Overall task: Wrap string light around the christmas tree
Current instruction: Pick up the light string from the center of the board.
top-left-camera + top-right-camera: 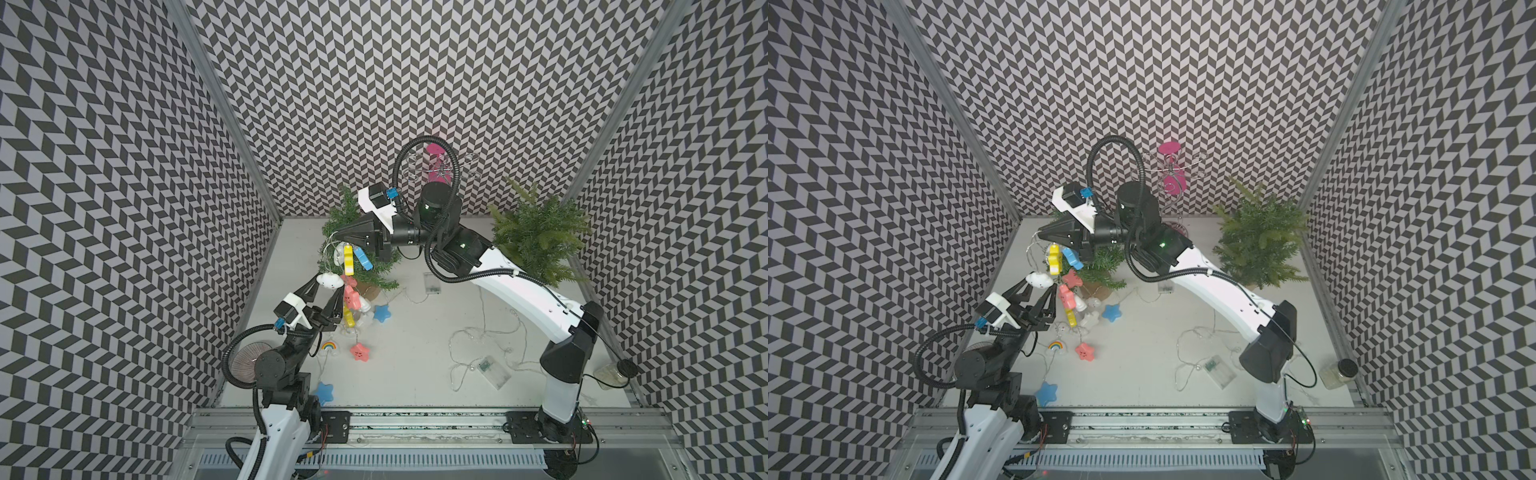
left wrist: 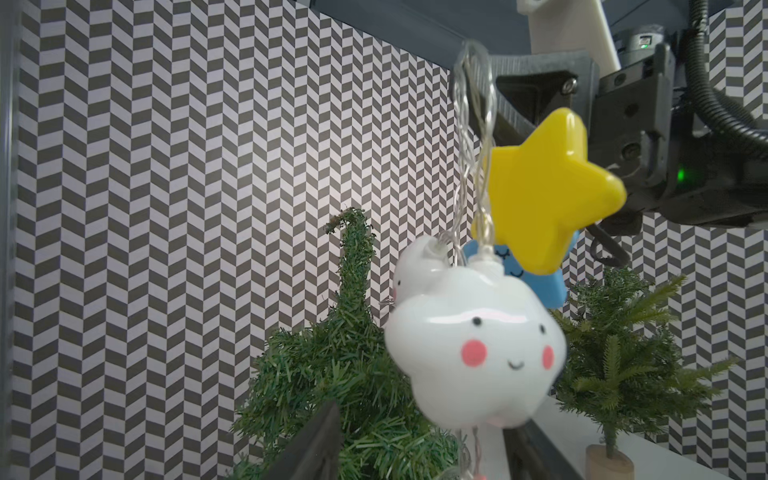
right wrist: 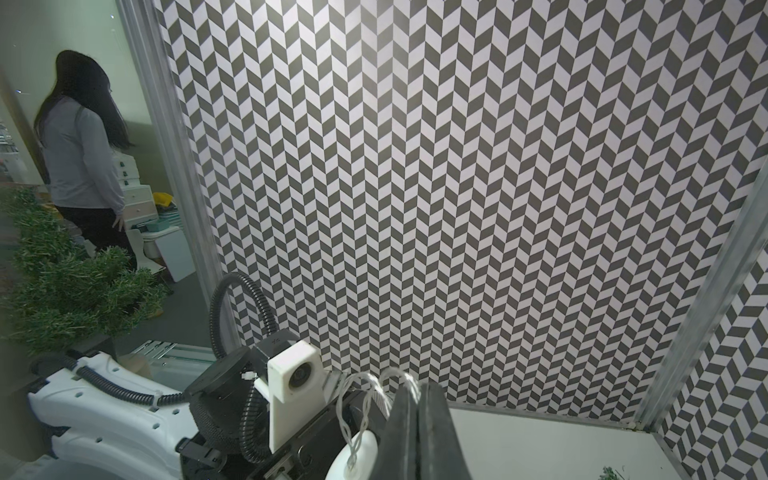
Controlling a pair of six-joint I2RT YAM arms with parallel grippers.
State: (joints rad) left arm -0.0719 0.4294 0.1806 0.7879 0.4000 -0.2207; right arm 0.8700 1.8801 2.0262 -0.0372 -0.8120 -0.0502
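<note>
The small christmas tree [image 1: 338, 216] [image 1: 1104, 266] stands in a brown pot at the back left. My right gripper [image 1: 338, 237] [image 3: 419, 399] is above it, shut on the string light's twisted wire [image 3: 365, 386]. From there a yellow star [image 1: 348, 259] [image 2: 548, 191], a blue star and a white cloud [image 1: 330, 281] [image 2: 473, 353] hang down in front of the tree [image 2: 340, 365]. My left gripper [image 1: 323, 293] [image 1: 1037, 290] [image 2: 424, 457] is open just under the cloud. The strand hangs between its fingers [image 2: 316, 444] without touching them.
More lights lie below the tree: pink star [image 1: 359, 351], rainbow [image 1: 328, 345], blue star [image 1: 324, 392]. A larger tree [image 1: 536, 237] stands back right, a pink wire stand [image 1: 436, 166] behind. Battery boxes [image 1: 492, 370] [image 1: 431, 284] with thin wire, a jar [image 1: 615, 372] and a round fan [image 1: 245, 361] sit on the table.
</note>
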